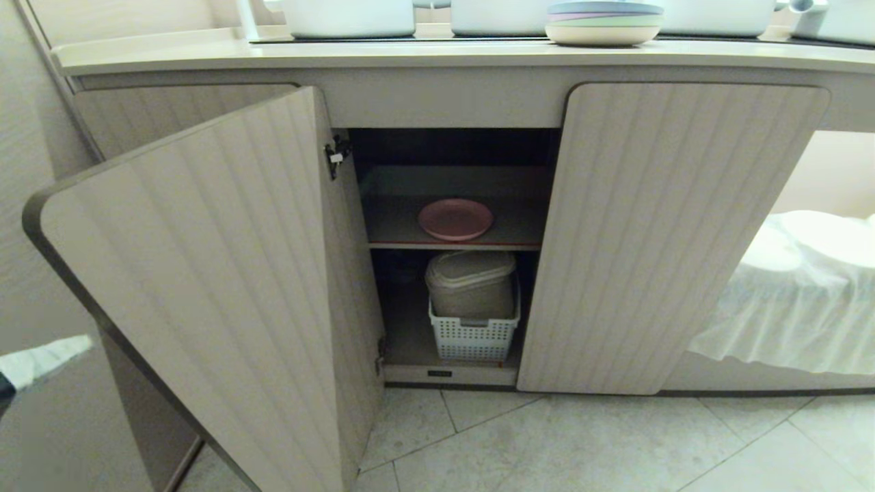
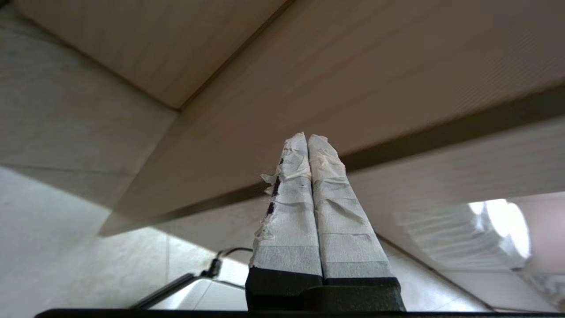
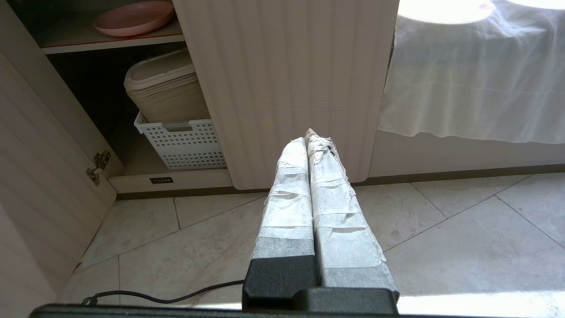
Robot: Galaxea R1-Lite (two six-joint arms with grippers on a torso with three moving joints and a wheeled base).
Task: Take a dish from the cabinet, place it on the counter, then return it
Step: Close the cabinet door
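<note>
A low cabinet [image 1: 656, 225] with fluted beige doors is filling the head view. Its left door [image 1: 205, 273] is standing swung wide open; its right door is standing shut. Between them, a round pink dish [image 1: 455, 219] is lying flat on the upper grey shelf [image 1: 389, 222], near the shelf's red front edge. Below it, a beige lidded container [image 1: 472, 283] is sitting in a white perforated basket [image 1: 474, 336]. Above, a stack of pastel plates [image 1: 603, 24] is resting on the cream counter [image 1: 410, 58].

Only the left gripper's tip is showing in the head view. The left gripper [image 2: 308, 138] is pointing at the fluted face of a door, near its dark edge, its taped fingers pressed together on nothing. The right gripper [image 3: 311, 137] is hanging low over the tiled floor [image 3: 441, 234], fingers likewise pressed together and empty.

From the right gripper, the dish is lying higher up and toward the robot's left, beyond the right door's edge. Being round, it is offering no long axis. Which arm is nearer cannot be told. No brand or readable writing is showing; a small dark tag [image 1: 439, 373] on the cabinet's base is illegible.
</note>
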